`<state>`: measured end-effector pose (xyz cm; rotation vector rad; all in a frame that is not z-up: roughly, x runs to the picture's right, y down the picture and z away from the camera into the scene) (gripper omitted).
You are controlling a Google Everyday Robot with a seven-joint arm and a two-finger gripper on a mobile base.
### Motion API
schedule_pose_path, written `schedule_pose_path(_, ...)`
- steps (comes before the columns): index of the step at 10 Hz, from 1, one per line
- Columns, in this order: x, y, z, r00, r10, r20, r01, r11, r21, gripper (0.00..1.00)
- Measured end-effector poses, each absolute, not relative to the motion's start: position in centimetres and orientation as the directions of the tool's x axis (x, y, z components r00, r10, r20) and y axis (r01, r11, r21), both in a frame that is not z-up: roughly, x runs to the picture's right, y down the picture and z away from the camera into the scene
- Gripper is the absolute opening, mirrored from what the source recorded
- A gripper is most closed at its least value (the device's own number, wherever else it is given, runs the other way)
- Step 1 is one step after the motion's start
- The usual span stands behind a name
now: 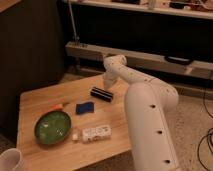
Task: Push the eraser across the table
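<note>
The eraser [102,93], a long black bar with a pale stripe, lies near the far edge of the light wooden table [40,100]. My gripper [107,80] hangs at the end of the white arm, just behind and above the eraser's right end, close to the table's far edge. Whether it touches the eraser I cannot tell.
A flat blue pad [85,107] lies just in front of the eraser. A green bowl [52,127] sits front left, with a small orange item [59,106] behind it. A white-labelled bottle [94,133] lies near the front edge. A white cup [10,161] shows bottom left. My arm's thick white body [150,125] covers the table's right side.
</note>
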<state>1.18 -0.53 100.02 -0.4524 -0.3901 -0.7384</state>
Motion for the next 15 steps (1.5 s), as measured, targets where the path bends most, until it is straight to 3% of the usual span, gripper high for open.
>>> schedule_pose_path(6,-3.5,3.2,96.8,0.536,-0.564,0.628,0.811,0.55,-0.199,0.0)
schedule_pose_path(11,-10.7,7.2,91.6,0.371,-0.457,0.808,0.873,0.468,-0.136,0.0)
schedule_pose_path(15,-12.5,9.3,90.2,0.329,-0.412,0.85,0.9,0.409,-0.151,0.0)
